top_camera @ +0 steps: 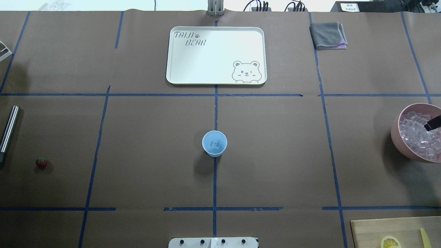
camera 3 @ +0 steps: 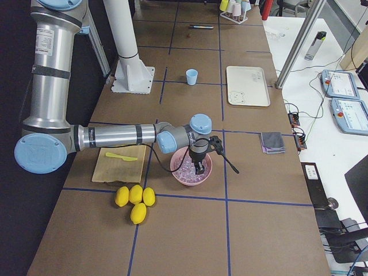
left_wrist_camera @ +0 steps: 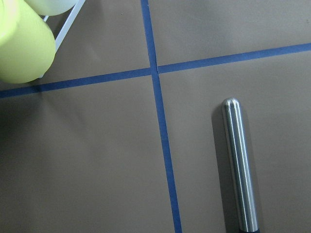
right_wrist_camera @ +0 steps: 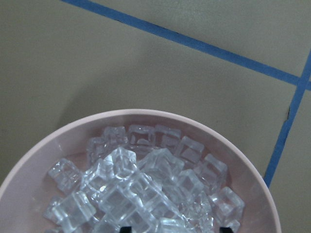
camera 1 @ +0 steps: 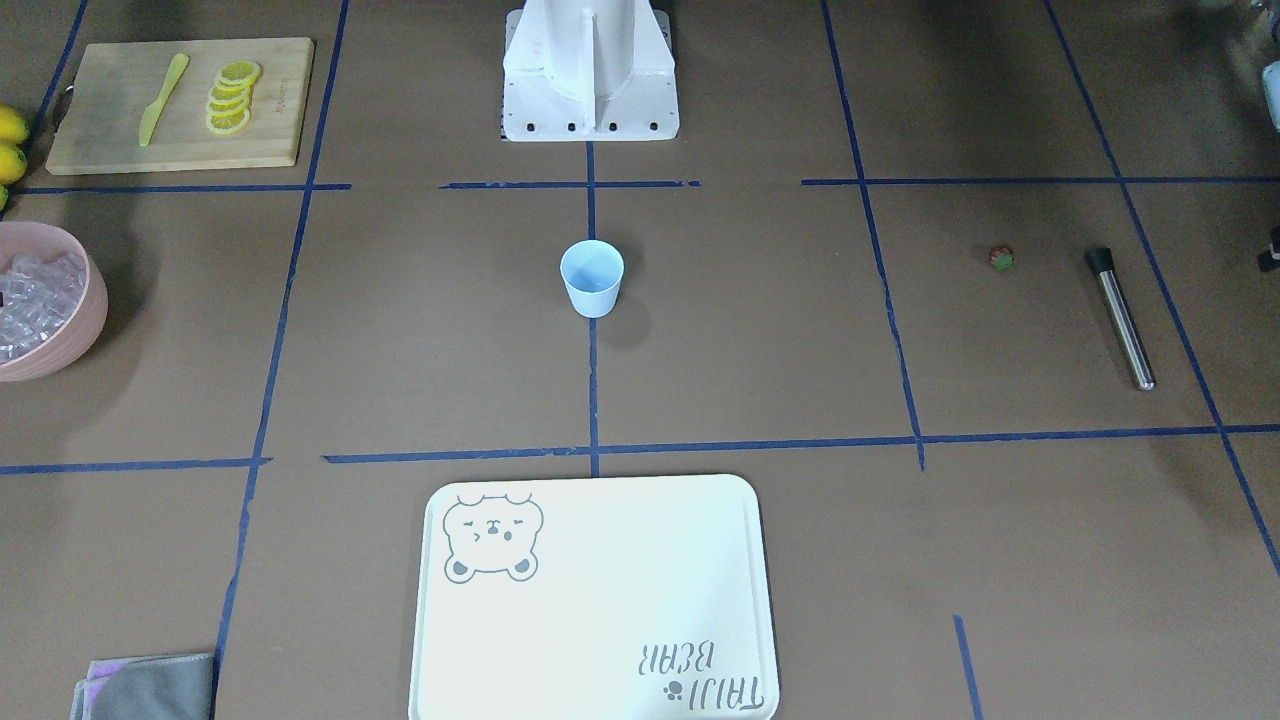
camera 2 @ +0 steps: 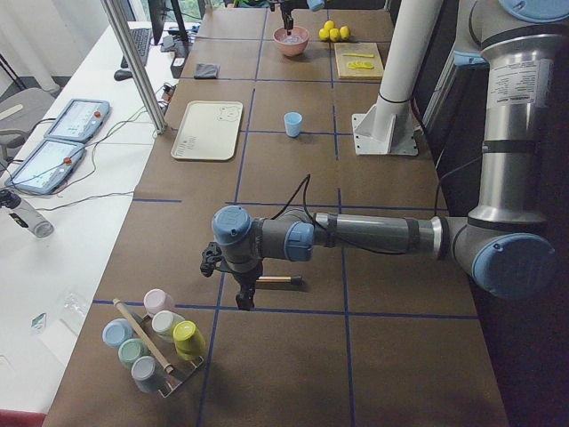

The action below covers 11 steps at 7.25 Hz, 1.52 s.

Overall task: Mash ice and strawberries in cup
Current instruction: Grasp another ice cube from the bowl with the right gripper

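Note:
The pale blue cup (top_camera: 214, 143) stands upright at the table's middle, with an ice cube (top_camera: 215, 145) in it; it also shows in the front view (camera 1: 592, 278). The strawberry (top_camera: 41, 162) lies on the paper far left, beside a steel muddler (top_camera: 8, 132). My right gripper (right_wrist_camera: 175, 229) hangs open just over the ice (right_wrist_camera: 141, 189) heaped in the pink bowl (top_camera: 396, 137); one finger (top_camera: 432, 123) shows in the overhead view. My left gripper (camera 2: 242, 298) points down close to the muddler (left_wrist_camera: 238, 165); I cannot tell whether it is open or shut.
A white bear tray (top_camera: 216, 55) and a grey cloth (top_camera: 328, 35) lie at the far side. A wooden board (camera 1: 180, 102) holds lemon slices and a yellow knife, with whole lemons (camera 3: 135, 198) beside it. A rack of coloured cups (camera 2: 156, 338) stands by my left gripper.

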Tool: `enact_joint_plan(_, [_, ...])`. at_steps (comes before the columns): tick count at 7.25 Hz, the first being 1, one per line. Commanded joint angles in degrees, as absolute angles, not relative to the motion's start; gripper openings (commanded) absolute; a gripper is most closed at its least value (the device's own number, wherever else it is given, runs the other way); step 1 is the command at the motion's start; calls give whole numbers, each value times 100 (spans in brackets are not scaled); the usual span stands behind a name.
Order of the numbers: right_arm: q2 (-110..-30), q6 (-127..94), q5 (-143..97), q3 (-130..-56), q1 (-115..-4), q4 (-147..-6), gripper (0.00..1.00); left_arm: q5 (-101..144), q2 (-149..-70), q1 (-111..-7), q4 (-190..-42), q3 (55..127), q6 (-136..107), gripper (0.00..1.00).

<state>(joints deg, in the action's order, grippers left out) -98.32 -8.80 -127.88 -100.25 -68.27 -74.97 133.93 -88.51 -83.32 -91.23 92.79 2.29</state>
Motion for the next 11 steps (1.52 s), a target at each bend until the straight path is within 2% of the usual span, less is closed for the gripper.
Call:
enact_joint_plan(1, [-9835, -879, -12788, -9993, -6742, -7497, 66, 13394, -8851, -8332, -9114, 9290, 229, 100])
enact_joint_plan(4, [-9852, -844, -12771, -9932, -6732, -7497, 63, 13395, -8851, -8332, -9123, 9290, 229, 100])
enact_joint_plan(6, [-9861, -844, -12771, -9932, -6732, -7497, 58, 13395, -8851, -8332, -9132, 9290, 229, 100])
enact_joint_plan(7, [-9870, -844, -12771, -9932, -6732, -7497, 50, 13395, -8851, -8332, -9132, 9290, 229, 100])
enact_joint_plan(8, [-9870, -826, -12771, -9932, -6732, -7506, 28, 13395, -8851, -8332, -9132, 9290, 229, 100])
enact_joint_plan(9, [-9853, -817, -12779, -9932, -6732, -7506, 15, 13395, -8851, -8323, -9132, 9290, 229, 100])
enact_joint_plan(10, [-9844, -800, -12771, -9940, -6732, -7497, 5, 13395, -8851, -8332, -9132, 9299, 229, 100])
enact_joint_plan(11, [-9809, -774, -12771, -10001, -6741, -7497, 3, 13395, -8851, -8323, -9123, 9308, 229, 100])
